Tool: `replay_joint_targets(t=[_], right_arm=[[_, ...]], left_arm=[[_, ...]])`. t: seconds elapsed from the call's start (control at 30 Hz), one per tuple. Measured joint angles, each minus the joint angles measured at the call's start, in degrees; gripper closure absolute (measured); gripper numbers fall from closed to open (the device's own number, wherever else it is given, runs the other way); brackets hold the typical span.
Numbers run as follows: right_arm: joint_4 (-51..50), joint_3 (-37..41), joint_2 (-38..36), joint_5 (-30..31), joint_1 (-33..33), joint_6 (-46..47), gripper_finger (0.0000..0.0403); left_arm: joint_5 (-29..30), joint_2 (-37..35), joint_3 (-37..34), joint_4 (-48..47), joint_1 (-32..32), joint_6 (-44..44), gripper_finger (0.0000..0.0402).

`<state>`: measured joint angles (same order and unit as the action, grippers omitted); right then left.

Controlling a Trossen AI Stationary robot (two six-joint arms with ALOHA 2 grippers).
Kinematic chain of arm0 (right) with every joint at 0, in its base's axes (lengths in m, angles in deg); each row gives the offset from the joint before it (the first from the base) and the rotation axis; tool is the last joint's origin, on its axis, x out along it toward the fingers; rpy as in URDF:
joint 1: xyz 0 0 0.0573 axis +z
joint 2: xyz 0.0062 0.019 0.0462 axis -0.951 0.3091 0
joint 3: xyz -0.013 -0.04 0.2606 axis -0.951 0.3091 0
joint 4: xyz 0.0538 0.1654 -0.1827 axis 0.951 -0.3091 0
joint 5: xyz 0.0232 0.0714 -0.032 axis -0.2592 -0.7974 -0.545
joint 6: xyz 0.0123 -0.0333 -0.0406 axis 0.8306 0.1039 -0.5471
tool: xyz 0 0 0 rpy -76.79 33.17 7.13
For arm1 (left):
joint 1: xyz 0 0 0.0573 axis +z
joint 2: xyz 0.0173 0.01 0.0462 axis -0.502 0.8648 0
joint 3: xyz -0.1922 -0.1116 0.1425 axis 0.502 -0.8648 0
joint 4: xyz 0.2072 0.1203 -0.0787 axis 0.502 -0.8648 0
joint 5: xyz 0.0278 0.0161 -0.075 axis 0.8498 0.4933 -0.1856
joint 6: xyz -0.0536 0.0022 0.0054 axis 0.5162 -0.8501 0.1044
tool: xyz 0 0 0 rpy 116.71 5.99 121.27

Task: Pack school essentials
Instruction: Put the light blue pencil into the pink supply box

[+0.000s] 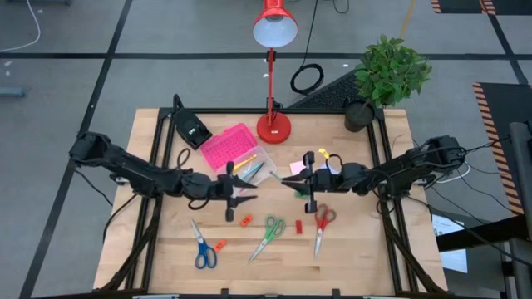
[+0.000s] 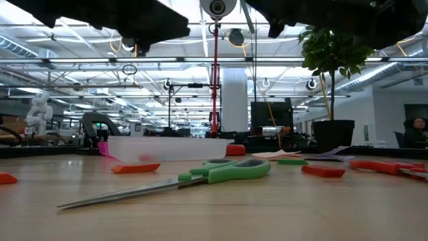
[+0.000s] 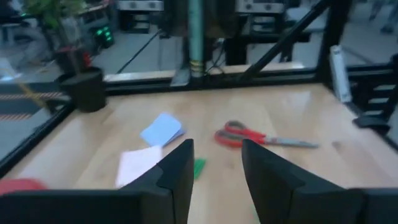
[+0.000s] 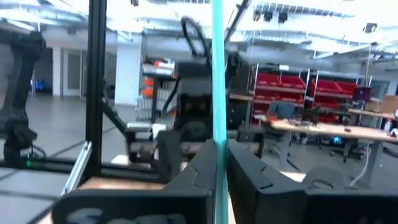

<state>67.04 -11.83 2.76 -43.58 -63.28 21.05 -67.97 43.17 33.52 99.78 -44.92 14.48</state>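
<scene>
My right gripper (image 1: 294,184) hovers over the table's middle, shut on a thin teal pen (image 4: 217,74). My left gripper (image 1: 248,193) faces it from the left, open and empty (image 3: 217,158). On the table lie blue scissors (image 1: 202,247), green scissors (image 1: 268,235) and red scissors (image 1: 322,224), all flat. Small red erasers (image 1: 245,221) lie among them. A blue sticky pad (image 3: 161,129), a pale pink pad (image 3: 138,165) and a green eraser (image 3: 198,168) lie past the left fingers. My right gripper pinches the teal pen between its two fingers (image 4: 245,171), low on the shaft (image 4: 218,142). The fingers are level and point toward the table's left, lying across the pen. The pen stands upright above them, and its lower end sticks out below the fingers.
A pink-lidded clear box (image 1: 231,149) stands open at the back centre-left, with a black device (image 1: 191,129) beyond it. A red desk lamp (image 1: 273,124) and a potted plant (image 1: 386,75) stand at the far edge. Black frame bars run along both table sides.
</scene>
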Motion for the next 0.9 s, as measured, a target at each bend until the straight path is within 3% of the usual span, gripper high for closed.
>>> replay_joint_targets(t=[0.23, 0.47, 0.67, 0.9], right_arm=[[3.3, 0.0, 0.0, 0.0, 0.4, 1.8, 0.0390], [5.5, 0.0, 0.0, 0.0, 0.4, 5.0, 0.0390], [5.9, 0.0, 0.0, 0.0, 0.9, 6.1, 0.0390], [5.9, 0.0, 0.0, 0.0, 1.9, 5.0, 0.0390]], left_arm=[[2.2, 9.5, 1.6, 18.2, 0.0, -1.0, 0.0177], [2.7, 18.3, 12.1, 19.6, 1.6, -1.5, 0.0121], [7.8, 20.9, 17.3, 16.5, 2.0, -1.4, 0.0125], [6.3, 21.0, 17.8, 15.8, 2.0, -2.4, 0.0173]])
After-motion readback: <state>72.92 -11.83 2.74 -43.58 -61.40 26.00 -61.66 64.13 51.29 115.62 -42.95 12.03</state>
